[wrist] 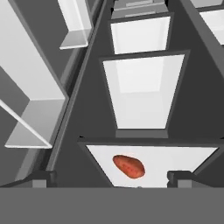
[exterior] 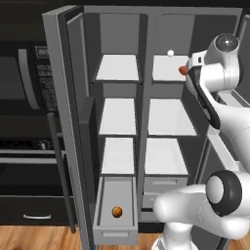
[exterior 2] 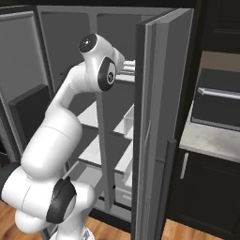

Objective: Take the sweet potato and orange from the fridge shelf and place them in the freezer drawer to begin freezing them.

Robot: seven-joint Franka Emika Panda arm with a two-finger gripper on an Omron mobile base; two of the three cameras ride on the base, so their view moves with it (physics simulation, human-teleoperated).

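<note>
Halfway stage: the orange already lies in the open freezer drawer; the sweet potato remains on the top right fridge shelf; the arm reaches high to that shelf, its gripper spread wide and empty above the sweet potato.

An open grey fridge is flanked by dark cabinets. A wooden floor is seen below. A black oven is set left.
</note>
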